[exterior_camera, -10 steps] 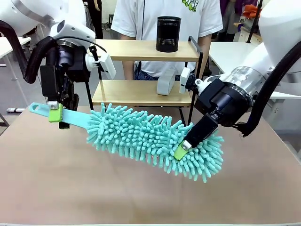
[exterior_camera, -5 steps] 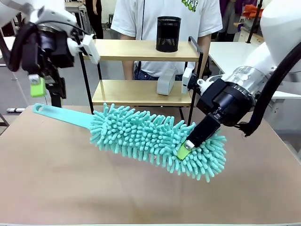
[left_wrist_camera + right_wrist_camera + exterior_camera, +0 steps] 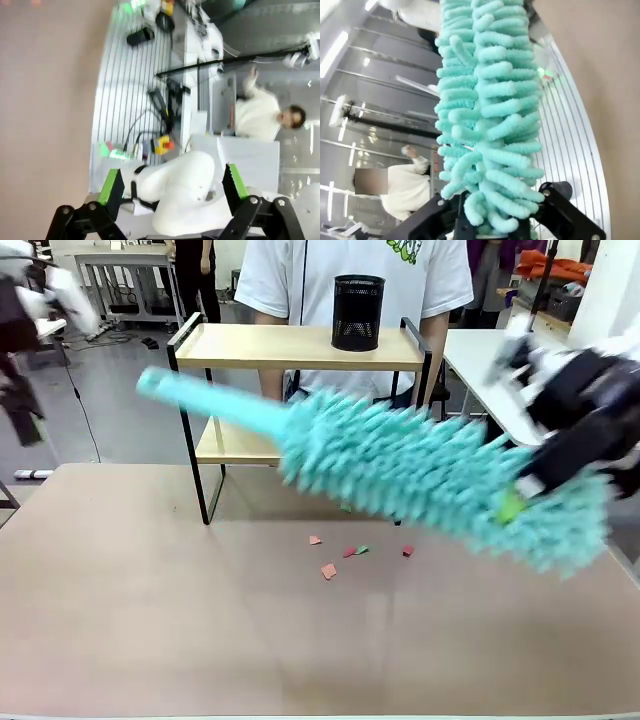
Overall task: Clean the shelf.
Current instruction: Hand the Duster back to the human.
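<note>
Far left in the front view: blurred left gripper (image 3: 22, 390) at the picture's edge, raised clear of the brown bench (image 3: 150, 620). In the left wrist view, green-padded fingers (image 3: 111, 186) spread wide, released, nothing between them but the arm's own white housing farther off.

Next right: small two-tier shelf of light wooden boards in a thin black metal frame (image 3: 250, 345), standing at the far edge of the bench, in front of a person in a white T-shirt (image 3: 300, 280). On its top board, toward the right end, a black mesh cylindrical cup (image 3: 358, 312), upright.

Across the middle: long turquoise chenille duster with a flat plastic handle (image 3: 420, 465), lifted off the bench and motion-blurred, handle tip up at the left near the shelf's top board, fluffy head slanting down to the right and crossing in front of the lower board.

Below it, on the bench: a few small red and green scraps (image 3: 340, 555), scattered just in front of the shelf.

Far right: right gripper (image 3: 520, 498), fingers clenched on the duster's fluffy end; in the right wrist view, the noodle strands bunched between the black fingers (image 3: 555, 212).
</note>
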`<state>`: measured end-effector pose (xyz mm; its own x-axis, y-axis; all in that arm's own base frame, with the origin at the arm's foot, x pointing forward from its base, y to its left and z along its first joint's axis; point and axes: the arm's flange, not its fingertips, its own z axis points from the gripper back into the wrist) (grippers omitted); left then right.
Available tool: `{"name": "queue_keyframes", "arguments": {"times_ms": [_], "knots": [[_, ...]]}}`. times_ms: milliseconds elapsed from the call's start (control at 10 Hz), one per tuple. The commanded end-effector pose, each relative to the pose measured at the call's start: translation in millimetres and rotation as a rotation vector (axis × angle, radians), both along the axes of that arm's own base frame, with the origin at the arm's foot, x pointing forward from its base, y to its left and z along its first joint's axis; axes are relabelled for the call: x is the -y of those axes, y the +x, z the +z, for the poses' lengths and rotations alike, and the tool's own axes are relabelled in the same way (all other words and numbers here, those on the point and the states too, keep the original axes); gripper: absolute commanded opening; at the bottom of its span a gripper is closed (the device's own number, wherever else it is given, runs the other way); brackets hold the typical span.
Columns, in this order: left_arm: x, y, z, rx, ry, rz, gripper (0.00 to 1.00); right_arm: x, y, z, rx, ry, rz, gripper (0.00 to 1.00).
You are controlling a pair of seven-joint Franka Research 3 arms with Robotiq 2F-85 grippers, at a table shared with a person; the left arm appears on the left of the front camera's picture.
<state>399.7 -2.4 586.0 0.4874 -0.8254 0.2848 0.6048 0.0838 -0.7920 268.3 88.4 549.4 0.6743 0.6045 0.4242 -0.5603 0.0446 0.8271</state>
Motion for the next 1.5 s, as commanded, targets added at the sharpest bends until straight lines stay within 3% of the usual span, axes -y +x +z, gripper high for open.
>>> {"name": "queue_keyframes", "arguments": {"times_ms": [0, 100, 300, 500, 600, 700, 800, 1000, 1200, 1400], "knots": [[-41, -24, -3, 0.071, -0.194, 0.288, 1.00, 82, 7, 29, -0.023, 0.158, -0.116, 0.00], [-67, -20, -15, 0.125, -0.313, 0.513, 1.00, 128, 6, 29, -0.016, 0.223, -0.273, 0.00], [-93, 12, -44, 0.118, -0.489, 0.805, 1.00, 192, 16, 0, -0.061, 0.323, -0.530, 0.00], [-104, 57, -79, 0.029, -0.656, 1.083, 1.00, 226, 34, -36, -0.114, 0.379, -0.694, 0.00], [-101, 78, -95, -0.055, -0.686, 1.138, 1.00, 241, 45, -56, -0.147, 0.376, -0.796, 0.00], [-93, 92, -104, -0.113, -0.653, 1.114, 1.00, 250, 55, -74, -0.203, 0.378, -0.836, 0.00], [-128, 61, -101, -0.051, -0.567, 1.054, 1.00, 255, 67, -96, -0.300, 0.349, -0.863, 0.00], [-128, 61, -101, -0.051, -0.567, 1.054, 1.00, 260, 84, -140, -0.413, 0.321, -0.895, 0.00], [-128, 61, -101, -0.051, -0.567, 1.054, 1.00, 262, 91, -167, -0.481, 0.290, -0.893, 0.00], [-128, 61, -101, -0.051, -0.567, 1.054, 1.00, 263, 91, -176, -0.496, 0.286, -0.889, 0.00]]}}
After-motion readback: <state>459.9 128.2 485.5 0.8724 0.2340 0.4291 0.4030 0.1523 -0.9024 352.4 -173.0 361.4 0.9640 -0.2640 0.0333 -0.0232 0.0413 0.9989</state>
